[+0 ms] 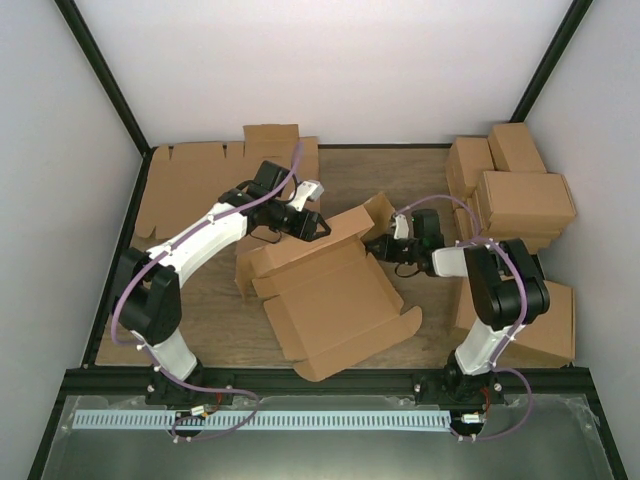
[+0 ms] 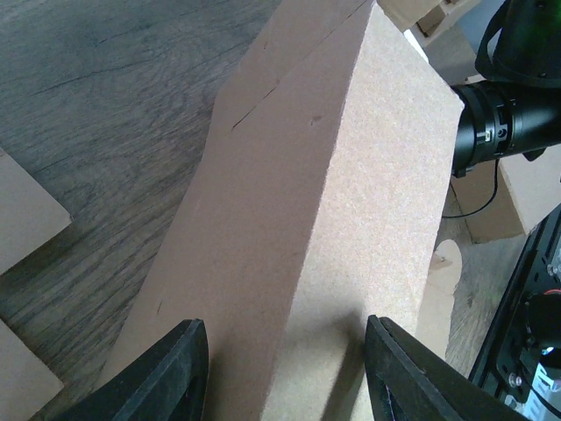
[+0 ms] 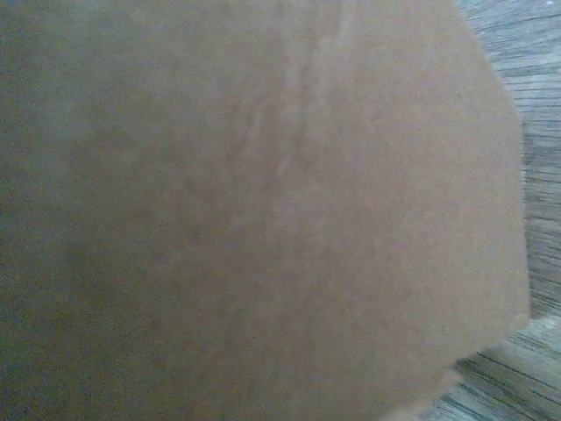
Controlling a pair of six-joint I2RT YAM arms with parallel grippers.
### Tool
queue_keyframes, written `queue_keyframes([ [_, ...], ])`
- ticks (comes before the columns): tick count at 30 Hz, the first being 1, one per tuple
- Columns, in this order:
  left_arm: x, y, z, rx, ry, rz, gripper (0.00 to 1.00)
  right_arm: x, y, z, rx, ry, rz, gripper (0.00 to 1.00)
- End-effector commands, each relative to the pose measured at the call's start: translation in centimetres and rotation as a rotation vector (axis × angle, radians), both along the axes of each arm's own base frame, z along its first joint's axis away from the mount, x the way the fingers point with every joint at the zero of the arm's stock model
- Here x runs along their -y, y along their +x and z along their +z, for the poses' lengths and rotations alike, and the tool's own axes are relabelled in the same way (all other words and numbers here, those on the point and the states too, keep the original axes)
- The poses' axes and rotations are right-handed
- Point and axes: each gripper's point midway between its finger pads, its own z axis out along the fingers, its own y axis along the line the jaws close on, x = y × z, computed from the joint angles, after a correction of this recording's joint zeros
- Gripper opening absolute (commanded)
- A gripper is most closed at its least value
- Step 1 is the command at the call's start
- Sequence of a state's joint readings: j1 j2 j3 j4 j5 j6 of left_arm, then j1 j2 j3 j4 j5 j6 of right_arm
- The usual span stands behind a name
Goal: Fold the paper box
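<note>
Brown cardboard paper box [image 1: 322, 288] sits mid-surface [image 1: 215, 330], half formed: far wall [image 1: 300, 250] raised, near lid [image 1: 340, 325] flat and unclosed; left gripper [image 1: 312, 226] part open above that wall, right gripper [image 1: 382, 247] at the right flap [image 1: 378, 212], grip impossible to tell.

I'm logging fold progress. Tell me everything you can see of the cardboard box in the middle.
The box is plain brown corrugated cardboard, half folded, lying skewed on the wooden table. Its far wall stands raised, with a flap sticking up at each end. A wide panel with rounded tabs lies flat toward the arms. The left gripper, jaws part open, is above the raised wall. The right gripper is at the right end flap, contact unclear.
</note>
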State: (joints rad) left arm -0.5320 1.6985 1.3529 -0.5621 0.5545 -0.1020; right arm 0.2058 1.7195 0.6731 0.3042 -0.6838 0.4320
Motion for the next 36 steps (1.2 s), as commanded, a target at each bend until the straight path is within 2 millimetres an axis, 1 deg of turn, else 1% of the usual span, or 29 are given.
queue_keyframes([
  [1,-0.3,-0.2,-1.6,-0.027,0.031,0.009,0.51,-1.4,0.6,0.8,0.037,-0.037,0.062,0.01],
  [7,-0.2,-0.3,-1.7,-0.034,0.023,0.012,0.51,-1.7,0.5,-0.5,-0.015,-0.043,0.061,0.01],
  [15,-0.3,-0.3,-2.0,-0.035,0.029,0.012,0.51,-2.3,-1.1,-3.4,-0.093,-0.053,0.074,0.01],
  [19,-0.2,-0.3,-2.1,-0.038,0.03,0.012,0.51,-2.2,-1.3,-3.9,-0.097,-0.059,0.075,0.01],
  [23,-0.3,-0.2,-2.1,-0.036,0.034,0.014,0.51,-1.8,-0.8,-2.7,-0.059,-0.081,0.055,0.01],
  [28,-0.3,-0.1,-2.1,-0.032,0.038,0.012,0.51,-0.7,0.1,-0.6,0.016,-0.126,-0.009,0.06],
  [31,-0.3,-0.1,-2.3,-0.034,0.044,0.012,0.51,0.2,0.1,0.7,0.073,-0.138,-0.052,0.08],
  [36,-0.4,-0.1,-2.2,-0.031,0.046,0.01,0.51,2.0,-0.2,2.4,0.164,-0.187,-0.124,0.1],
])
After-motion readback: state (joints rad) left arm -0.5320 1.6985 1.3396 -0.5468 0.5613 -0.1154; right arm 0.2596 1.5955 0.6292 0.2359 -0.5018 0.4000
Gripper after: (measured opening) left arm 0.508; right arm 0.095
